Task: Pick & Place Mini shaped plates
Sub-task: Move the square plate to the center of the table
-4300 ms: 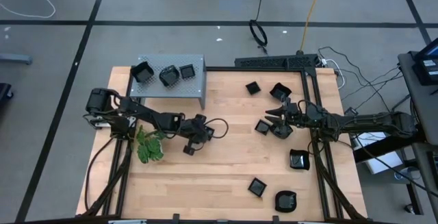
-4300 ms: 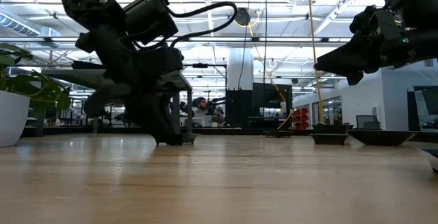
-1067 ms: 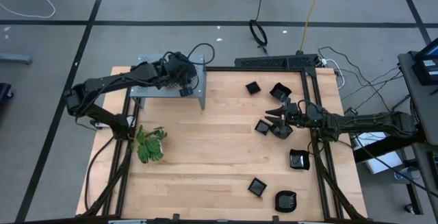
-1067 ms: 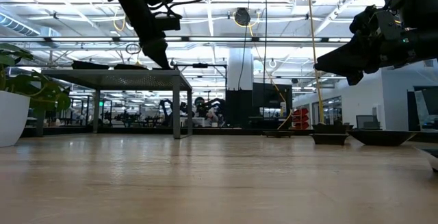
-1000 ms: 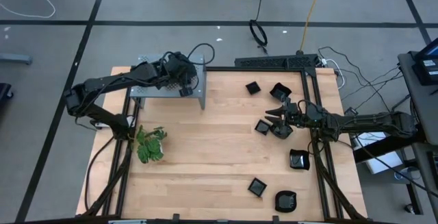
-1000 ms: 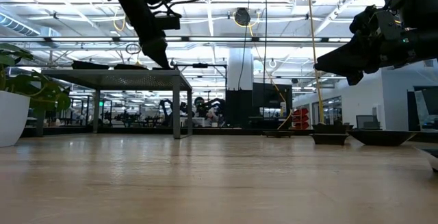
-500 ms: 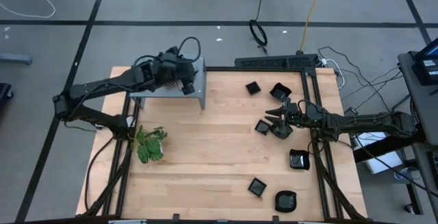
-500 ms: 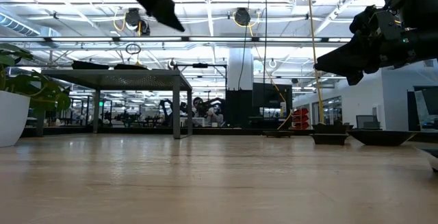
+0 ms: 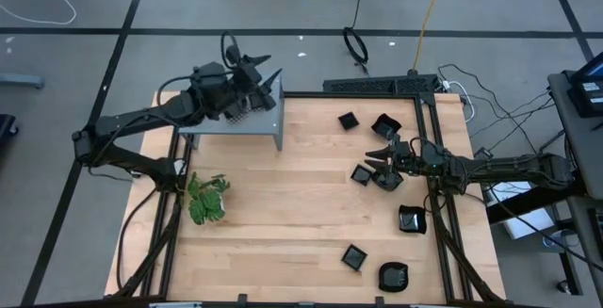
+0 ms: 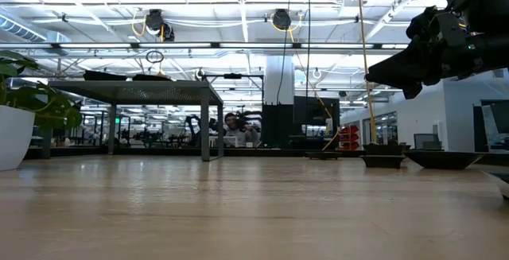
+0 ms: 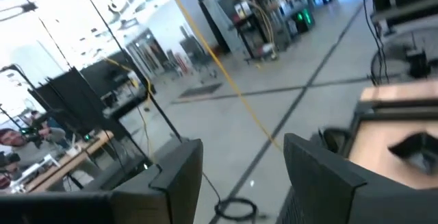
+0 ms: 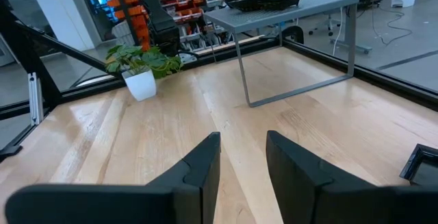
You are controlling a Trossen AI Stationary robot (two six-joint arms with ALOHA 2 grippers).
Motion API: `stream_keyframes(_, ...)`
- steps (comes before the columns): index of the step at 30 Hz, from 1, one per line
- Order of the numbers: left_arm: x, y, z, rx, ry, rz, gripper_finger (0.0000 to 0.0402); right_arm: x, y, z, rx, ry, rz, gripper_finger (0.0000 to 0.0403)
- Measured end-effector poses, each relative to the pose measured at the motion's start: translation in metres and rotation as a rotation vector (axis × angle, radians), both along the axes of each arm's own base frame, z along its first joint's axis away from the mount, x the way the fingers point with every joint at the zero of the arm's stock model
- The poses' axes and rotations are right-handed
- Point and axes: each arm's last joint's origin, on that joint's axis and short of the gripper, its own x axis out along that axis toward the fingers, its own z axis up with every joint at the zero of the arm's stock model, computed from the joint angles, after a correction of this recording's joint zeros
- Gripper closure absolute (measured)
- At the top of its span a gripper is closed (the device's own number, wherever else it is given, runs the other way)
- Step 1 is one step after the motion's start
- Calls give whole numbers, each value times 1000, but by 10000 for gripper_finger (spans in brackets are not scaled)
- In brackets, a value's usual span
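Note:
Several mini shaped plates, small glossy black dishes, lie on the wooden table's right half, among them one (image 9: pixel 348 120) at the far side, one (image 9: pixel 361 173) mid-right and one (image 9: pixel 354 257) near the front. More plates (image 10: pixel 151 76) rest on top of the grey shelf (image 9: pixel 226 124) at the far left. My left gripper (image 9: pixel 264 68) hangs open above the shelf's far right corner, pointing level, with nothing between its fingers (image 11: pixel 178 176). My right gripper (image 9: pixel 375 155) hovers open and empty above the mid-right plates, pointing toward the table's left.
A green plant (image 9: pixel 205 200) in a white pot stands near the table's left edge, in front of the shelf. A black frame (image 9: pixel 382 86) runs along the far right edge. Bare wood (image 9: pixel 283 214) lies in the middle of the table.
My left gripper has risen from the table top, where it pointed down, and has tipped up to level. It now hangs well above the shelf, shifted toward the far edge. The right arm has kept still.

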Motion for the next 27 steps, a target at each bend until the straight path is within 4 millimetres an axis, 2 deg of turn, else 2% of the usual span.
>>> stream_keyframes(12,0,0,2,13,-18,-3,192,0,0,3,-4,-29,-3,297)
stream_keyframes(15,0,0,2,12,-19,-3,192,0,0,11,-6,-116,-1,297)
stream_keyframes(20,0,0,2,12,-21,-3,192,-2,0,32,117,-360,9,297)
stream_keyframes(27,0,0,5,20,-45,-3,192,-9,1,50,101,-560,28,297)
